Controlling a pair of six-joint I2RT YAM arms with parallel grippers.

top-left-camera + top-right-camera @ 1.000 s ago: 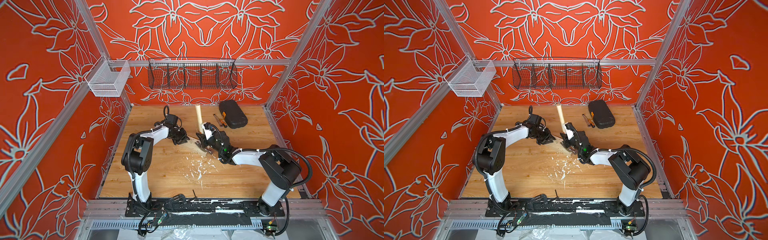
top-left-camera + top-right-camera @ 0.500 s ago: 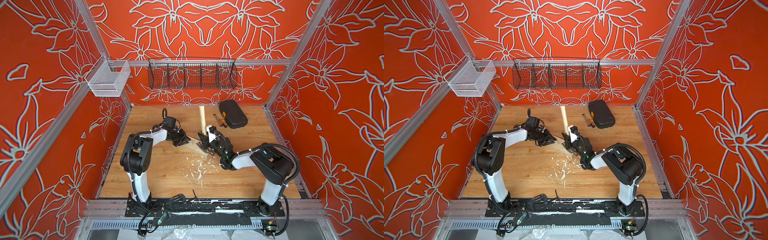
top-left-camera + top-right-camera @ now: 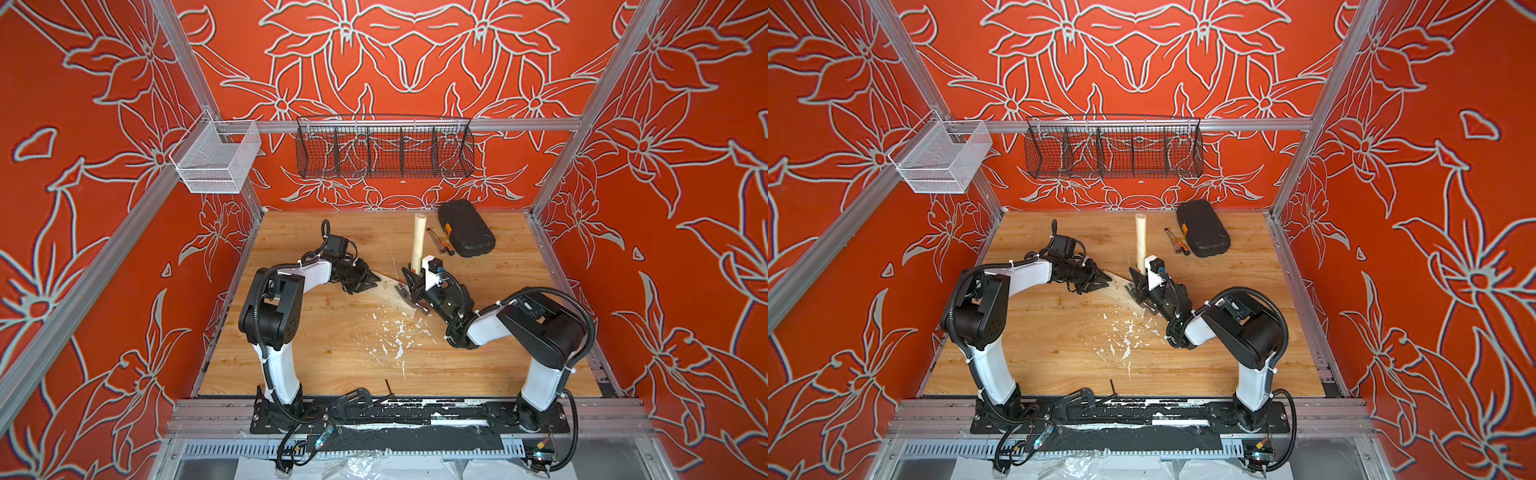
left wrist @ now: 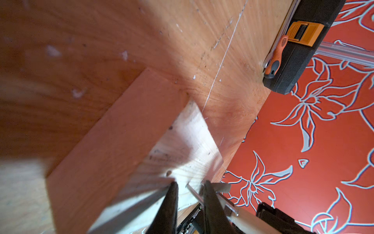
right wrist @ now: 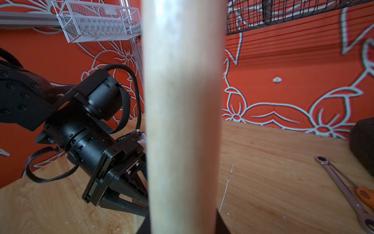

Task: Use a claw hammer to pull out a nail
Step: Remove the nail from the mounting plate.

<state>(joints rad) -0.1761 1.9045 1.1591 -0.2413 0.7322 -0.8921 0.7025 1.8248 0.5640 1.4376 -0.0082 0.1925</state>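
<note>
A: Light?
B: Bright, even, from above in both top views; the light wooden desk point(image 3: 332, 353) carries only soft shadows.
A: Sharpness?
B: Left wrist view smears toward its edges over that desk. In the right wrist view the pale-handled claw hammer point(image 5: 182, 101), close above the desk, is out of focus.

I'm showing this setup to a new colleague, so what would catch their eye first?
The loud orange flower-patterned walls all round. Then the hammer, its pale handle standing up in the middle, clamped by the right gripper with its head on a wooden board that the left gripper meets at the other end. White chips litter the table.
</note>
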